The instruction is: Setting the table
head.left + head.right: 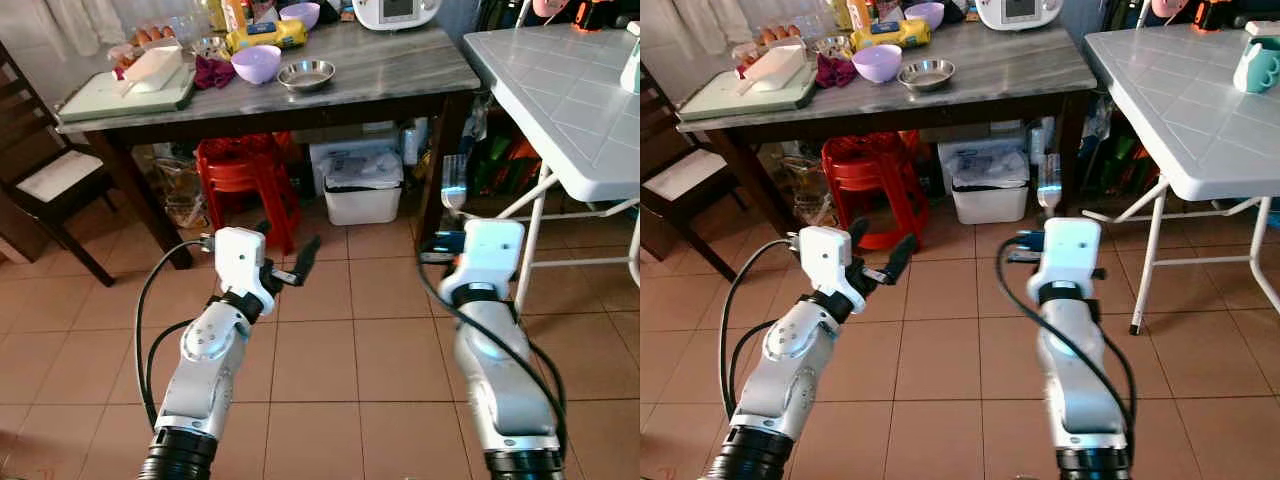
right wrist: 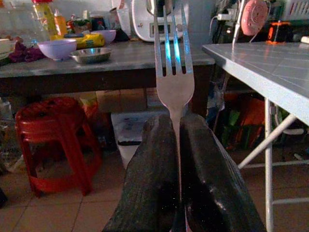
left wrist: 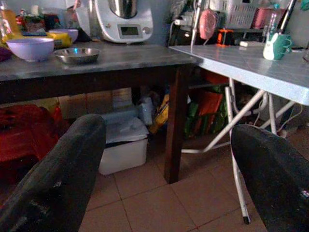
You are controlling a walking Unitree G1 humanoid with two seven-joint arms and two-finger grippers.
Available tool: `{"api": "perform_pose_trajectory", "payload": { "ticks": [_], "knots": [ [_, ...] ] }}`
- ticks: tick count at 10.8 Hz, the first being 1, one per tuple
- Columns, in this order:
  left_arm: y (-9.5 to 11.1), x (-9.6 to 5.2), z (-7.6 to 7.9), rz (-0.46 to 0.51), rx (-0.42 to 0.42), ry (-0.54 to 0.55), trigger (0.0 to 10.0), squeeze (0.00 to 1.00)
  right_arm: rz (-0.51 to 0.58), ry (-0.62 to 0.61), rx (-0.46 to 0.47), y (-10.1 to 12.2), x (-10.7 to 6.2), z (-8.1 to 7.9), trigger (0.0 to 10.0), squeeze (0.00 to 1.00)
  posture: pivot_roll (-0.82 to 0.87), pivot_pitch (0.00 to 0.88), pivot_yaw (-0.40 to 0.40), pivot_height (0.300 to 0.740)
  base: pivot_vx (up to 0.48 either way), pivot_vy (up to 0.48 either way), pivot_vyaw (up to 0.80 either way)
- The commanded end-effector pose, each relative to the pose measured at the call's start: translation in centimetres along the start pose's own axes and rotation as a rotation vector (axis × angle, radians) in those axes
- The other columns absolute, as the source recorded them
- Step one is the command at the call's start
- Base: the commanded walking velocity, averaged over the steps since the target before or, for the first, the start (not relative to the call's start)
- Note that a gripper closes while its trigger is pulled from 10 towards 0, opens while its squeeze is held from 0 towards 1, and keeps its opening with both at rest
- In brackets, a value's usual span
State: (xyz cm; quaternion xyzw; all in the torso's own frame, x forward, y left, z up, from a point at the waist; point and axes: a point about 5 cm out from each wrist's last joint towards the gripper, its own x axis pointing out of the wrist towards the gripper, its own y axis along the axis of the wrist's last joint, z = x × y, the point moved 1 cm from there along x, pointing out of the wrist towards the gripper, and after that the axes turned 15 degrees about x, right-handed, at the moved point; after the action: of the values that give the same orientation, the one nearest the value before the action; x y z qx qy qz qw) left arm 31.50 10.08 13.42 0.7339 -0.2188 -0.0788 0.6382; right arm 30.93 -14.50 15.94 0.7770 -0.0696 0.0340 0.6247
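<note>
Two grippers hang above the tiled floor. Right gripper has its fingers pinched tight on a fork, tines pointing up and forward. Left gripper stands wide apart, holding nothing. Ahead, a grey surface carries a purple bowl and a steel bowl; a white folding surface stands to the right.

Both silver arms reach forward at about the same height, elbows bent. The left gripper has its two long black fingers spread wide with nothing between them. The right gripper has its fingers pressed together on the handle of a shiny metal fork, tines pointing out past the fingertips.
</note>
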Motion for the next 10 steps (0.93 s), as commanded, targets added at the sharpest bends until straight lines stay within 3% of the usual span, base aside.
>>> {"api": "perform_pose_trajectory", "payload": {
  "ticks": [1,5,8,10],
  "knots": [
    [0.35,-0.05,-0.43,0.012,0.013,-0.001,10.0,0.00,0.008,0.026,0.013,0.16,0.13,-0.70,10.0,0.00,-0.19,0.076,0.116,0.740,0.322,0.000,0.00],
    [0.29,-0.15,-0.23,0.012,0.007,-0.008,10.0,0.00,0.007,0.042,-0.030,0.09,0.05,-0.94,10.0,0.00,-0.19,0.081,0.113,0.740,0.322,0.000,0.00],
    [0.27,-0.08,-0.07,0.012,0.003,-0.013,10.0,0.00,0.016,0.046,-0.030,0.24,0.11,-0.97,10.0,0.00,-0.19,0.080,0.114,0.740,0.326,0.000,0.41],
    [0.27,-0.01,-0.02,0.012,0.006,-0.020,10.0,0.00,0.015,0.043,-0.028,0.16,0.13,-0.93,10.0,0.00,-0.19,0.078,0.117,0.740,0.324,0.000,0.00]
  ]
}}
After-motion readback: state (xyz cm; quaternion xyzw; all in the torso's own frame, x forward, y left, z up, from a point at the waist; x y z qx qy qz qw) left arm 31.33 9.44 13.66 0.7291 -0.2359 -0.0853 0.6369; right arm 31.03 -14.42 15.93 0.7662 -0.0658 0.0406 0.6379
